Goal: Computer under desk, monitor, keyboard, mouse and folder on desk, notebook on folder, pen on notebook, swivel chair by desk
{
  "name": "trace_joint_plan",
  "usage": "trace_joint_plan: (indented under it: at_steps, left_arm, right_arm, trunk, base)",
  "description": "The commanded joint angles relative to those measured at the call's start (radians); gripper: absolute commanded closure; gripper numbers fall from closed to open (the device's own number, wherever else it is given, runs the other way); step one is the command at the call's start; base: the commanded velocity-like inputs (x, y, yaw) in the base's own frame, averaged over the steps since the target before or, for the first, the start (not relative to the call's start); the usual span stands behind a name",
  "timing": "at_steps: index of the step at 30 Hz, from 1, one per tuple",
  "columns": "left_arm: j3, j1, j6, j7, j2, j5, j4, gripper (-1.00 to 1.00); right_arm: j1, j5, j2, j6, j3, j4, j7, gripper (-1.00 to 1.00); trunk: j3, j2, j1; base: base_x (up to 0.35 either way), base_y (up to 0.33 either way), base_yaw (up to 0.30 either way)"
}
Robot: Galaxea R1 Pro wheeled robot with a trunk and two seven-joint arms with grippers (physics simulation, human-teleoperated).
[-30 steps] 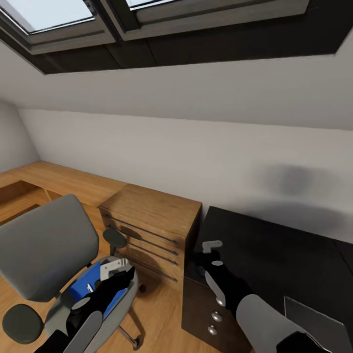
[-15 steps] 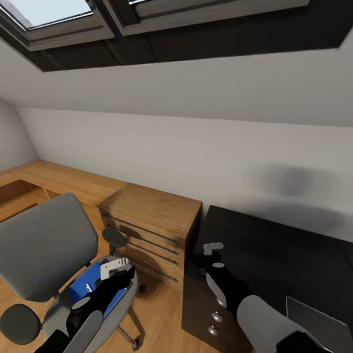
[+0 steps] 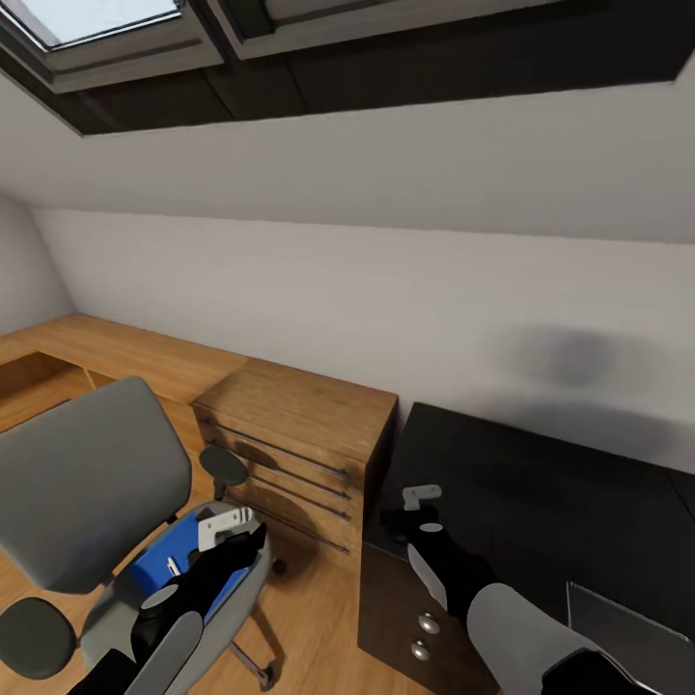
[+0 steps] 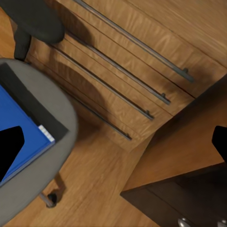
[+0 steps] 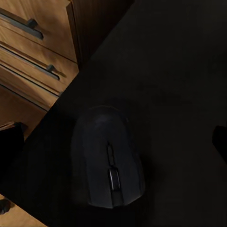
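The dark mouse lies on the glossy black desk near its left corner. My right gripper hangs open just above it, one finger to each side, and the head view shows it over that corner. The blue folder rests on the seat of the grey swivel chair. My left gripper hovers open over the seat's edge, with the folder beside one finger. A flat grey rectangle, by its look the notebook, lies on the desk at the lower right.
A light wood drawer chest stands between chair and desk. The desk's dark drawer unit with silver knobs is below the right arm. A sloped white wall with skylights rises behind. Wood floor shows under the chair.
The head view has tilted down slightly. My right gripper has drawn back a little over the desk corner. The left arm and the chair keep their places.
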Motion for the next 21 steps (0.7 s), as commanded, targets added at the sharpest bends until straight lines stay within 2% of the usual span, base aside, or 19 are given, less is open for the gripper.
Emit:
trace_joint_plan:
  at_steps: [1,21]
  left_arm:
    - [-0.002,-0.001,0.001,0.009,0.001,0.007,-0.002,-1.0]
    - [-0.002,-0.002,0.001,0.009,0.001,0.007,-0.002,-1.0]
  right_arm:
    - [-0.001,-0.009,-0.001,0.005,0.009,-0.002,-0.008,-1.0]
    - [-0.001,-0.009,0.001,0.006,0.009,-0.002,-0.008,-1.0]
  trunk:
    - [-0.005,-0.008,0.004]
    - [-0.067,-0.148,0.081]
  base:
    - [0.0,0.0,0.0]
    - [0.0,0.0,0.0]
